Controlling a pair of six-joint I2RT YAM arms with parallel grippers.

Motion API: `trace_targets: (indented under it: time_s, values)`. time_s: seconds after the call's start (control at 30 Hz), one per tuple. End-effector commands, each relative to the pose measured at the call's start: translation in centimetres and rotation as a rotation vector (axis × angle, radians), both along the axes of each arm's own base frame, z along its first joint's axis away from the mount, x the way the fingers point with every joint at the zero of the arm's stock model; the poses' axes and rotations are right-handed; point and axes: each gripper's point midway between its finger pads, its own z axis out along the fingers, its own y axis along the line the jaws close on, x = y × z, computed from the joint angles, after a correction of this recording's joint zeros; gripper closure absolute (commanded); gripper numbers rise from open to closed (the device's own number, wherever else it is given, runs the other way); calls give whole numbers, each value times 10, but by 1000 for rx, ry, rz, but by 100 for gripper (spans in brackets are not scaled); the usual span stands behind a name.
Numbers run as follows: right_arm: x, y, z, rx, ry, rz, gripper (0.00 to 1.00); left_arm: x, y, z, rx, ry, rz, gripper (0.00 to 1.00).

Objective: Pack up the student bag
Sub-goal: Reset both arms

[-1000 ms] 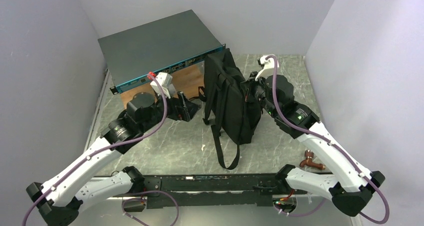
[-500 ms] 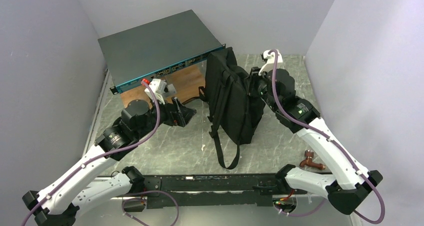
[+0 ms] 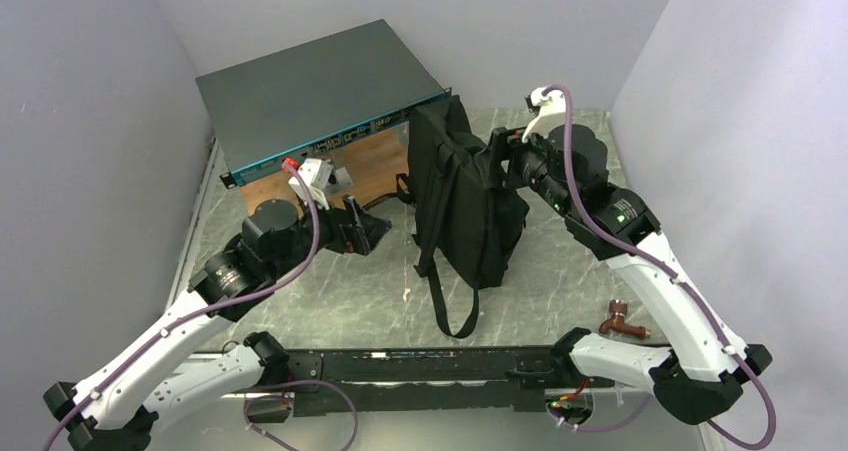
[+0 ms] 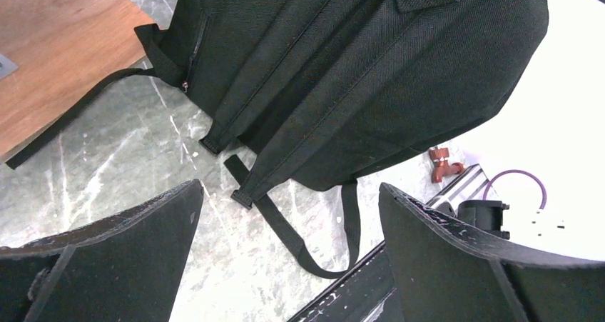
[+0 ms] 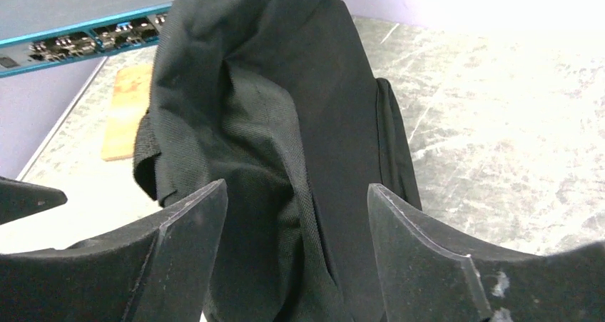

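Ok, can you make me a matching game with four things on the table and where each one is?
Things
1. student bag
2. grey box
3. wooden board
4. small reddish metal part

Places
A. near edge of the table, on the right side
B. back left corner
C. middle of the table
D. sticking out from under the grey box

Pairs: 1-C, 2-B, 3-D, 4-A

Black fabric student bag (image 3: 467, 199), mid-table, strap side facing left, straps trailing nearward
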Motion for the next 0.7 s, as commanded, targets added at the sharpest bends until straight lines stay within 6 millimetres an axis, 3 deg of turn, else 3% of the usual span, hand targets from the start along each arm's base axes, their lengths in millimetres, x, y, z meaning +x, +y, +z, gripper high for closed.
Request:
trace_targets:
  time_s: [0.0, 0.2, 0.33, 0.43, 0.53, 0.67]
  values:
    - [-17, -16, 44, 37, -94, -3, 23, -2, 14, 41, -21, -117, 25, 0]
    - [-36, -36, 76, 58, -170, -26, 12, -10, 30, 79, -2, -227, 29, 0]
    - [-54, -62, 96, 72, -230, -81, 1, -28, 60, 132, -10, -371, 65, 0]
    - [-74, -86, 110, 104, -295, -127, 0, -45, 88, 167, -33, -488, 116, 0]
    - [-100, -109, 125, 156, -371, -157, 0, -56, 109, 184, -32, -558, 161, 0]
    - [-125, -132, 141, 208, -443, -181, 0, -67, 130, 190, -27, -602, 201, 0]
